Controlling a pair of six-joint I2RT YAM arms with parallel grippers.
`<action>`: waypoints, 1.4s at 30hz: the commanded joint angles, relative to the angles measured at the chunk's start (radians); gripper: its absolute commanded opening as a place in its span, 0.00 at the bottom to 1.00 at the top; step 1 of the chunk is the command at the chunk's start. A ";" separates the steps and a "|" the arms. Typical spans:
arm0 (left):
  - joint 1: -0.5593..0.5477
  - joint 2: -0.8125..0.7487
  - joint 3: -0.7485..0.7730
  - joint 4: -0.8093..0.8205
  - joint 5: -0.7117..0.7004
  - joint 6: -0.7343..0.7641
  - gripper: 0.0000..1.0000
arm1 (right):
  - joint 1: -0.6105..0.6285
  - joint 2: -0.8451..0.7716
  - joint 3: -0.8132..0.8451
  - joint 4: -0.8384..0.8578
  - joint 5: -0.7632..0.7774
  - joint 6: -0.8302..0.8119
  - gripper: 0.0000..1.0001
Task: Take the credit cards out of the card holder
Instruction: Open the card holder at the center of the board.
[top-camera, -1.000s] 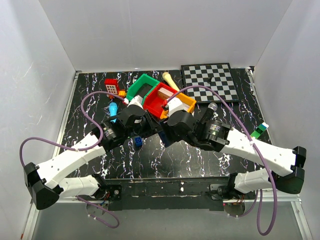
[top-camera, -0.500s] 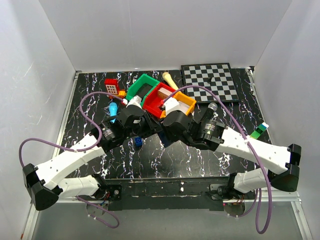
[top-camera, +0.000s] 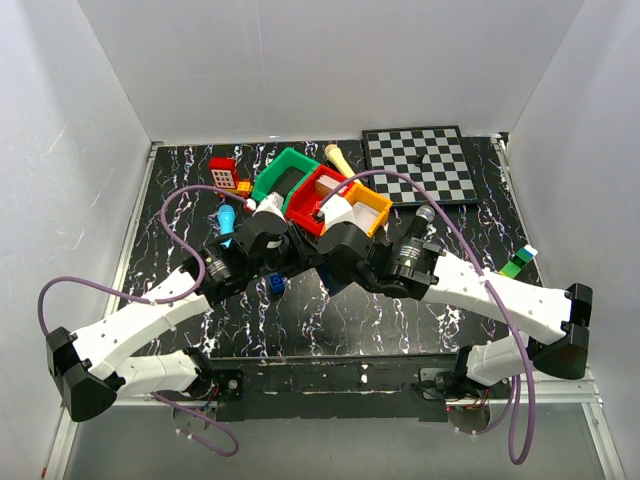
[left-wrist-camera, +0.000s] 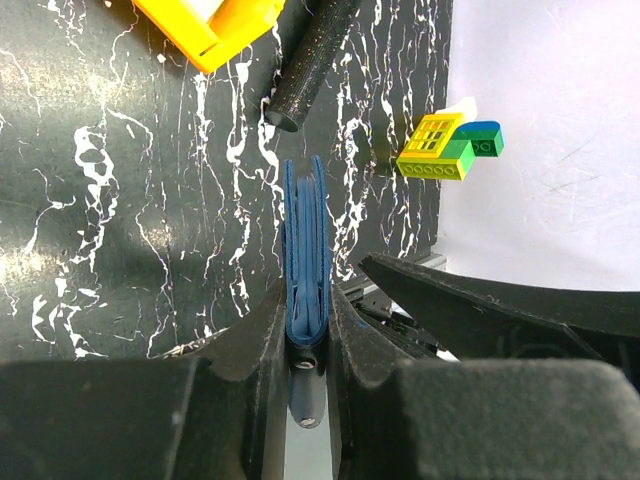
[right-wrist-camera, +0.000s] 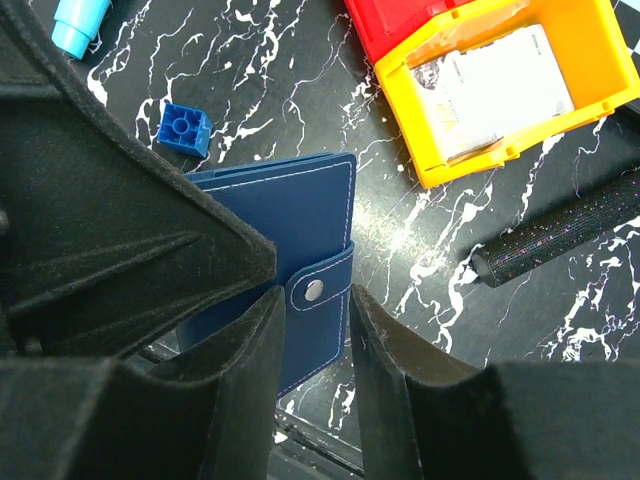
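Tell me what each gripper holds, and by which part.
The left gripper clamps the card holder by one edge. The right gripper straddles its snap strap; whether it grips cannot be told.

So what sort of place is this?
Probably a robot test booth: plain white walls box in a black marbled tabletop, a white jointed left arm and right arm are bolted at its near edge, with toys like a black-and-white chessboard.

Bright, even light, soft shadows, sharp overview; close black jaws slightly out of focus in wrist views.
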 joint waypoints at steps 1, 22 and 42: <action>-0.022 -0.056 0.018 0.130 0.125 -0.040 0.00 | -0.004 0.037 0.012 -0.030 0.055 0.007 0.38; -0.034 -0.075 0.004 0.166 0.146 -0.063 0.00 | -0.004 0.112 0.031 -0.090 0.100 0.026 0.26; -0.038 -0.110 -0.034 0.162 0.100 -0.058 0.00 | -0.005 0.103 0.026 -0.114 0.088 0.041 0.01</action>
